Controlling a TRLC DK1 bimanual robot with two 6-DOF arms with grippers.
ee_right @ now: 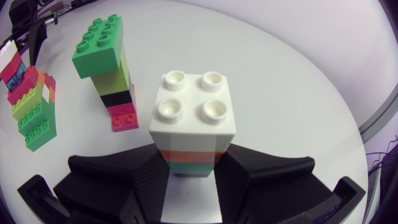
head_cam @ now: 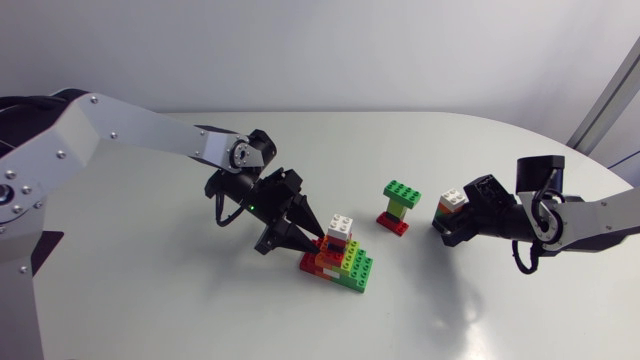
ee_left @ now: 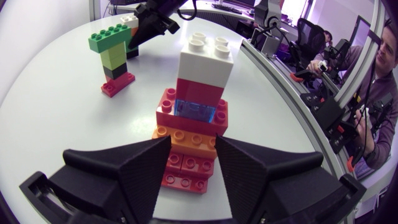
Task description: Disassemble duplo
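The main duplo stack stands at the table's middle: a green, red and orange base with a white brick on top. My left gripper is half open beside its orange and red lower bricks, not gripping them. A small tower with a green top and red foot stands free to the right. My right gripper is shut on a little stack of white, orange and teal bricks, held just above the table, right of the tower.
The white table has a curved edge at the right and back. The left arm's silver link reaches in over the back left. The main stack and the tower stand about a hand's width apart.
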